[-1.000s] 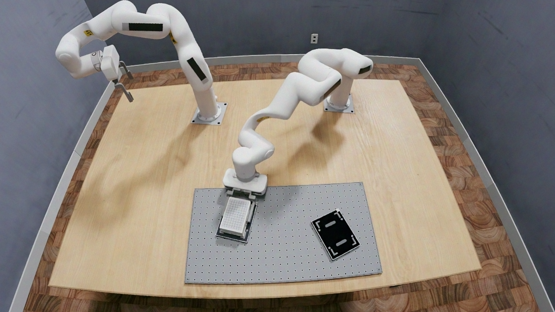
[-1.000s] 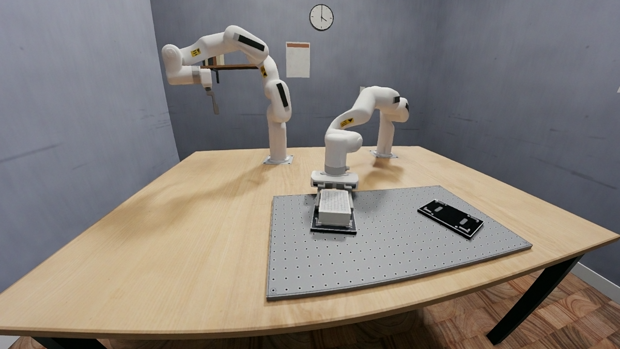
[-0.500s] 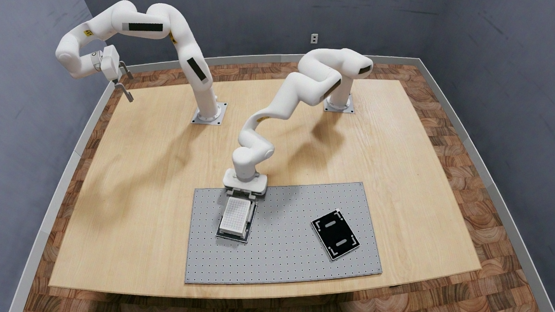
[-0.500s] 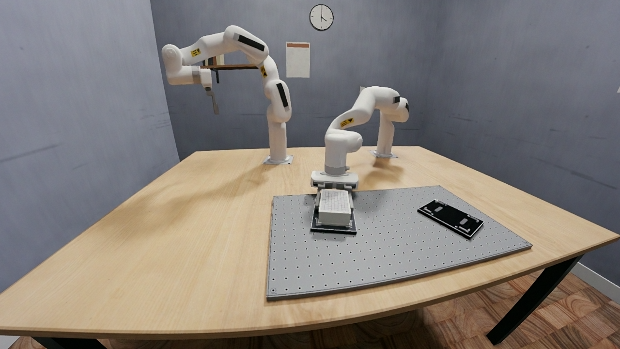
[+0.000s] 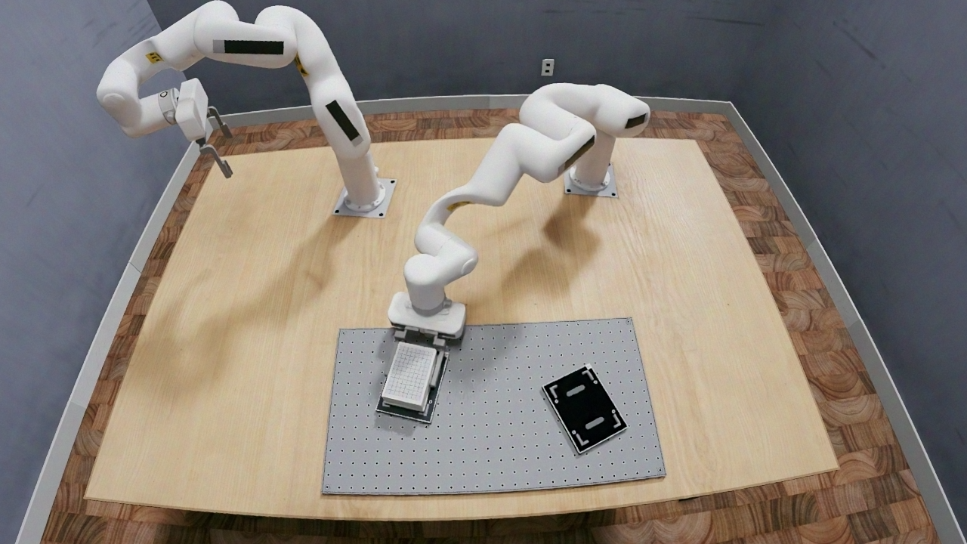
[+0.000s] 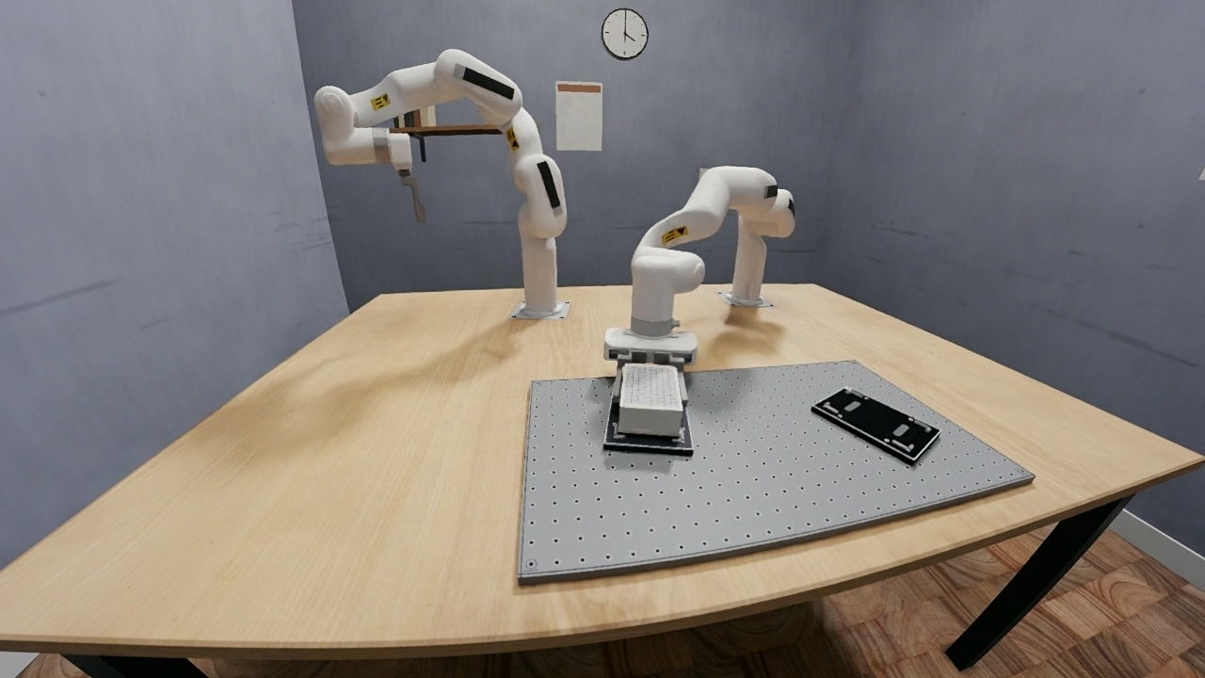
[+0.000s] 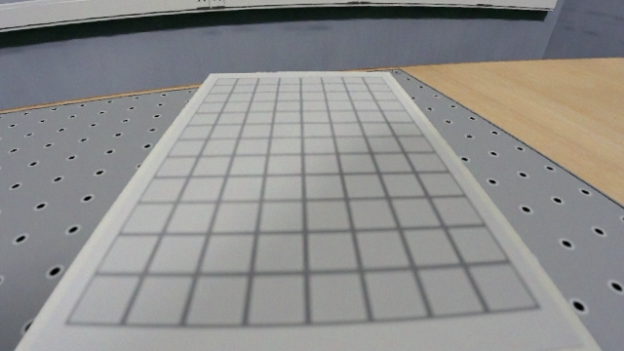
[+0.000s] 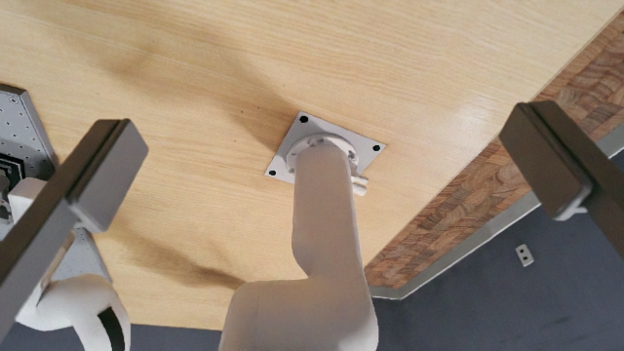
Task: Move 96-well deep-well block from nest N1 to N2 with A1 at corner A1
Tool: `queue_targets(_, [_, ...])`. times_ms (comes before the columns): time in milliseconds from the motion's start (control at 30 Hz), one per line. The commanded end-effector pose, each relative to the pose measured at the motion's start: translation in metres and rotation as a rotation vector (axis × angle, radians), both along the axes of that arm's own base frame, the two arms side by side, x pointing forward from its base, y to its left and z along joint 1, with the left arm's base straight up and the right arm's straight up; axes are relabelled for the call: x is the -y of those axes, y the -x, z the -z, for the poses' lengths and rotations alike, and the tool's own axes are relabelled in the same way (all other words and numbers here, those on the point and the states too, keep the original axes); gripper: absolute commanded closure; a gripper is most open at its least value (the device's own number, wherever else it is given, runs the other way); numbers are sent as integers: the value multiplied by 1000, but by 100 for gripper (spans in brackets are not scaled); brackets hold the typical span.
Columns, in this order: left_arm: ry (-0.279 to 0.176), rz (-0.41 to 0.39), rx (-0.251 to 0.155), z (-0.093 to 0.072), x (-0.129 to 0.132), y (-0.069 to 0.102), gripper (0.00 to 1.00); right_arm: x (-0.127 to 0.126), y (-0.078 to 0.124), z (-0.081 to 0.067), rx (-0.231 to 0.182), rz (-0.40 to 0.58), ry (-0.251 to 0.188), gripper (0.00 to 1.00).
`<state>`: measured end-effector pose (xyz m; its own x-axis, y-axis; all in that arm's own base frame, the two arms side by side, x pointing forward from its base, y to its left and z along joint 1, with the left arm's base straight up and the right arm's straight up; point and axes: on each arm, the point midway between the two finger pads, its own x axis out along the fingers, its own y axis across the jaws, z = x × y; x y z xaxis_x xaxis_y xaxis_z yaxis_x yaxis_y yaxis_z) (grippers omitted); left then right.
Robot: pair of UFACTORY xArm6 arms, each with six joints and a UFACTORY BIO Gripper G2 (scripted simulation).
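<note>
The white deep-well block [image 5: 409,373] [image 6: 650,389] [image 7: 302,185] is level between my left gripper's fingers. It appears slightly above the black nest N1 [image 5: 406,414] [image 6: 649,445], whose near rim shows beneath it. My left gripper [image 5: 412,369] [image 6: 650,392] is shut on the block, with one finger along each long side; its fingers are out of the left wrist view. I cannot make out the cut-off corner. The black nest N2 [image 5: 585,408] [image 6: 875,420] is empty and turned at an angle; a small light mark shows at its back corner. My right gripper [image 5: 226,153] [image 8: 327,166] is open and empty, high up.
Both nests are on the grey perforated plate [image 5: 486,419] [image 6: 758,484] [image 7: 29,175]. The right arm's base [image 5: 365,196] [image 8: 324,146] and the left arm's base [image 5: 591,179] stand at the table's back. The left arm reaches diagonally over the wooden table [image 5: 683,284] to N1.
</note>
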<state>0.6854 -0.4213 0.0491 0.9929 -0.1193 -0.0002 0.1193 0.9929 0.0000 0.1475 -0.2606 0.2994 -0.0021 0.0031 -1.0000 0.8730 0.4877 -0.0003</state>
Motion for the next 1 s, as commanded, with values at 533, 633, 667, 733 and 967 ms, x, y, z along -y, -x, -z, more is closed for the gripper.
queue_targets(533, [3, 0, 5, -15, 1, -1, 100, 0, 0, -1, 2, 0, 3, 0])
queue_targets(633, [3, 0, 5, -17, 1, -1, 100, 0, 0, -1, 2, 0, 3, 0])
queue_targets(667, [3, 0, 5, -17, 1, -1, 100, 0, 0, -1, 2, 0, 3, 0])
queue_targets(733, [3, 0, 5, -17, 1, -1, 100, 0, 0, -1, 2, 0, 3, 0])
queue_targets(967, [3, 0, 5, -23, 1, -1, 100, 0, 0, -1, 2, 0, 3, 0])
